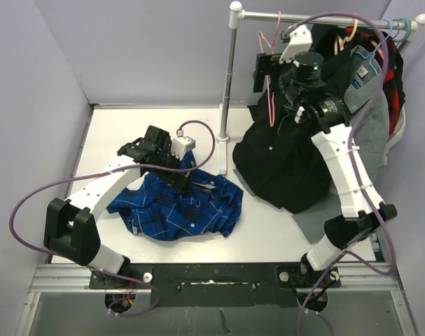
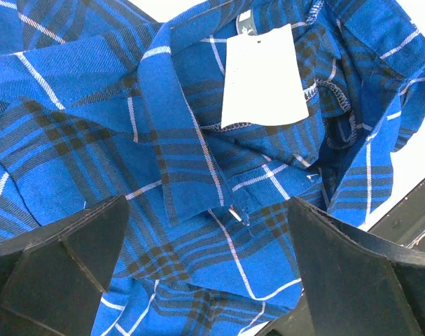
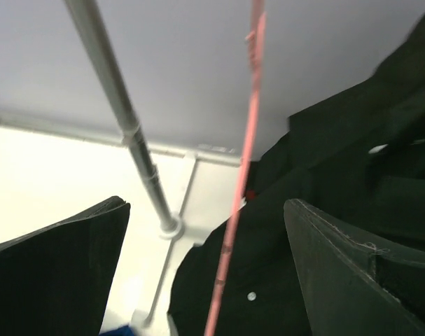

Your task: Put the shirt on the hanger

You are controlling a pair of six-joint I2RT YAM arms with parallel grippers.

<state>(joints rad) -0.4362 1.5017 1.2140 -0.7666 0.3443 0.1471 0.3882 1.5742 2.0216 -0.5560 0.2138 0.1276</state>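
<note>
A white tabletop [image 1: 128,133] carries a metal clothes rack [image 1: 228,77] at its far side, where a black garment [image 1: 282,161] hangs and spills onto the surface. Left of the rack's pole, the blue plaid shirt [image 1: 177,206] lies crumpled in a heap on the tabletop, well apart from the rail. The left end effector [image 2: 206,210] hovers just above the shirt's collar area, jaws spread wide and gripping nothing. The right end effector [image 3: 205,210] is raised near the rail, equally wide open, with the thin pink hanger [image 3: 244,168] running between its fingers unclamped, in front of the black garment. A white tag [image 2: 261,73] lies at the shirt's neck.
</note>
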